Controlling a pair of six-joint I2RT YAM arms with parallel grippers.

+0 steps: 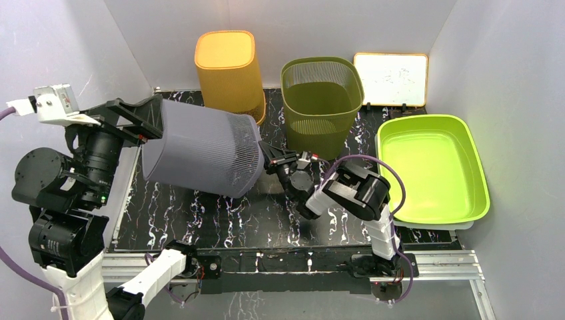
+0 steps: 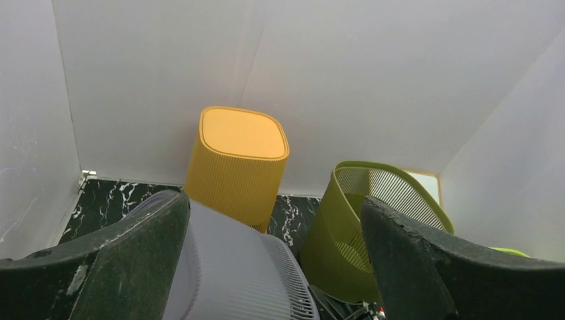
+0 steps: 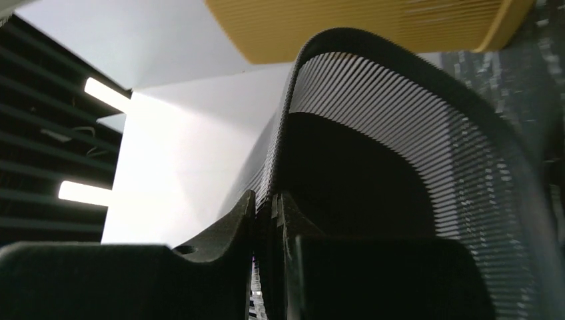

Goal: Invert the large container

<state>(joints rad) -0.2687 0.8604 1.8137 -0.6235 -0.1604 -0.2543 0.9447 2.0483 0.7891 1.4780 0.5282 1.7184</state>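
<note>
The large grey ribbed container [image 1: 200, 153] lies on its side above the black marbled table [image 1: 200, 223], closed base to the left, open mouth to the right. My right gripper [image 1: 270, 157] is shut on the rim of its mouth; in the right wrist view the fingers [image 3: 233, 227] pinch the slatted wall [image 3: 400, 100] at the gripper's tip [image 3: 265, 200]. My left gripper [image 1: 150, 117] is open at the base's upper edge. In the left wrist view [image 2: 276, 213] its wide fingers [image 2: 133, 253] straddle the grey container [image 2: 233, 273]; the left one is against it, the right one apart.
An orange container [image 1: 228, 73] stands upside down at the back, also in the left wrist view [image 2: 236, 167]. An olive-green slatted basket [image 1: 322, 100] stands upright beside it. A lime tray [image 1: 433, 167] fills the right side. A whiteboard [image 1: 391, 79] leans at the back right.
</note>
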